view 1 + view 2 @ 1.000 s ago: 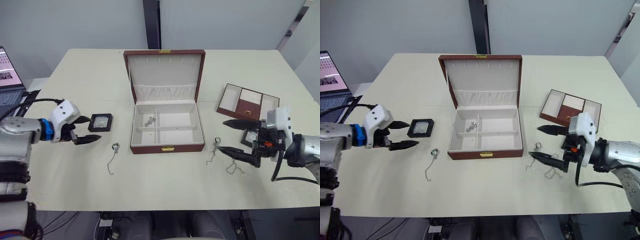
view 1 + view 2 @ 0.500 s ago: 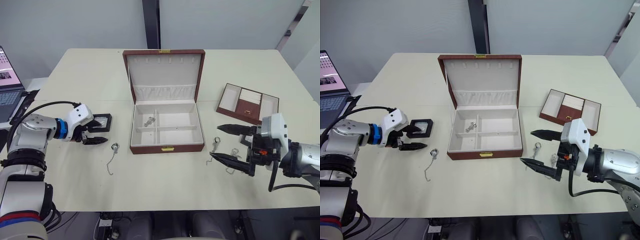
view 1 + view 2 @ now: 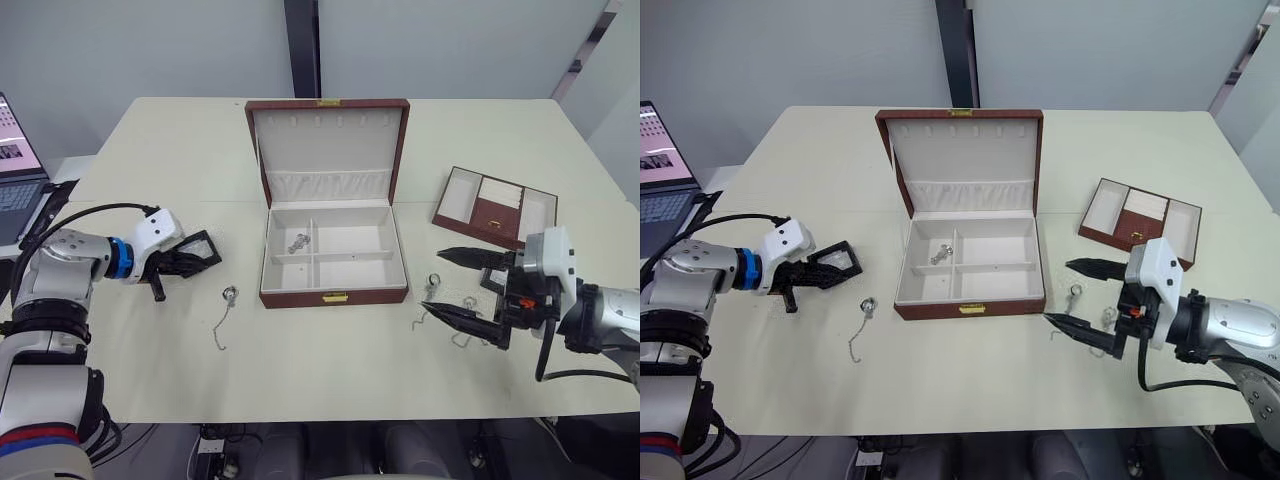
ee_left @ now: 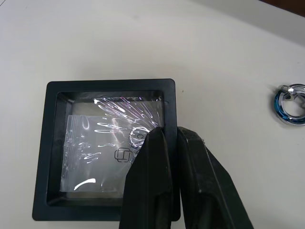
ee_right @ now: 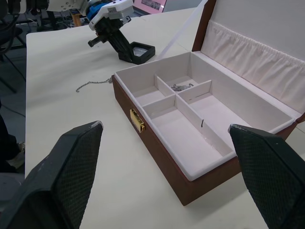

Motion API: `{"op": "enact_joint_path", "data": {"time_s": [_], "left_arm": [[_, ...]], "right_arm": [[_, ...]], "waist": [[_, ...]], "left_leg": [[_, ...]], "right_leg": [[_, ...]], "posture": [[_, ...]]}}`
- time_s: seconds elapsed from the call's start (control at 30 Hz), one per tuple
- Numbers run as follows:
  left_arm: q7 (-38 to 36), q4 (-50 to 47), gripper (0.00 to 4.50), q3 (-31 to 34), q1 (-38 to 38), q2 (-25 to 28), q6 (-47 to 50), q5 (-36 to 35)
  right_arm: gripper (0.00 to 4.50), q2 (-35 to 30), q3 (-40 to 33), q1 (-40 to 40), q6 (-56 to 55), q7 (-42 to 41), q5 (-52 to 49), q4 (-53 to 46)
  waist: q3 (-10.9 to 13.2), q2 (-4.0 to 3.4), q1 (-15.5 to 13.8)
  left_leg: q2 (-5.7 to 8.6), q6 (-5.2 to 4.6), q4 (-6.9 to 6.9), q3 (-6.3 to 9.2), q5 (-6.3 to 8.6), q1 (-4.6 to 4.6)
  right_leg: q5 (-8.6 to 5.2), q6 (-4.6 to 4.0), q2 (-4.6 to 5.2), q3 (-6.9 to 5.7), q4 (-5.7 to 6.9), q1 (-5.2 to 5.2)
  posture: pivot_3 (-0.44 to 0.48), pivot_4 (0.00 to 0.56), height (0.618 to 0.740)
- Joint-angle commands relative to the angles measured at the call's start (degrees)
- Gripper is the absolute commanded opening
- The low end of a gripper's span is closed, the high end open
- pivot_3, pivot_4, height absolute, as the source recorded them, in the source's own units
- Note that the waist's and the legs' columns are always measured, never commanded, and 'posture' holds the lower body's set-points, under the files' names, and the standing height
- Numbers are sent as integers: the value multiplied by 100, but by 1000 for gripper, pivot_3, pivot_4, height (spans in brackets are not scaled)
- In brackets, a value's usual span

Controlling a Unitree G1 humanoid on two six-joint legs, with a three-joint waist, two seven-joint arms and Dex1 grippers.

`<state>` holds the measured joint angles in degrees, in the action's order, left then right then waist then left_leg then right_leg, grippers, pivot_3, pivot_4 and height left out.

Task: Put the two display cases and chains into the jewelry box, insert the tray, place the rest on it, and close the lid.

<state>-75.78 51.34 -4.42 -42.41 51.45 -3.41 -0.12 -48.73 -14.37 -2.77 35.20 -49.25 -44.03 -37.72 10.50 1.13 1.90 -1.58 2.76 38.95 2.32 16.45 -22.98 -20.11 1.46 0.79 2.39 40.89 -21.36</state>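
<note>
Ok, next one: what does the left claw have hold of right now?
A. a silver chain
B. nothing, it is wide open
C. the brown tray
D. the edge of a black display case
D: in the left wrist view the left claw is pinched shut on the frame edge of the black display case, while the chain lies untouched on the table beside it.

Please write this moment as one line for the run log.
left gripper: shut on display case | right gripper: open, over chains | jewelry box: lid open | tray: on table
</note>
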Motion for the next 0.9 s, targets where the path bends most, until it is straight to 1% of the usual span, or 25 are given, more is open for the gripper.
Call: {"op": "enact_joint_path", "data": {"time_s": [0.03,0.3,0.43,0.6,0.77,0.9], "left_arm": [[-30,-350,14,191,166,203,179,-118],[-28,-949,14,454,505,446,579,-395],[-32,-1460,14,603,764,661,832,-513],[-5,-2530,14,982,1420,962,1435,-831],[179,-3817,14,1525,2175,1182,2239,-1242],[138,-4968,14,1784,2426,1432,3063,-1645]], "right_arm": [[4500,-11,-11,-15,-193,-146,46,37],[4500,13,100,-264,-255,-223,102,251],[4500,24,149,-431,-265,-296,88,409],[4500,2,167,-699,-231,-466,-2,718],[4500,-77,204,-1021,-255,-656,100,1095],[4500,-252,8,-1071,-233,-789,133,1301]], "waist": [[0,0,4],[0,0,8],[0,0,4],[0,0,17],[1,-1,17],[1,0,-6]], "left_leg": [[0,0,0,-1,0,0],[-3,0,0,1,0,0],[-2,0,0,2,0,1],[-4,0,0,1,0,1],[-6,0,-2,3,0,1],[-2,0,-1,2,0,0]], "right_leg": [[0,0,0,1,0,0],[0,0,6,0,1,0],[0,0,8,0,0,0],[0,0,23,1,1,-1],[0,0,24,0,-1,0],[0,0,25,1,-3,1]], "posture": [[0,150,740],[0,150,740],[0,150,740],[0,150,740],[0,150,740],[0,150,740]]}}
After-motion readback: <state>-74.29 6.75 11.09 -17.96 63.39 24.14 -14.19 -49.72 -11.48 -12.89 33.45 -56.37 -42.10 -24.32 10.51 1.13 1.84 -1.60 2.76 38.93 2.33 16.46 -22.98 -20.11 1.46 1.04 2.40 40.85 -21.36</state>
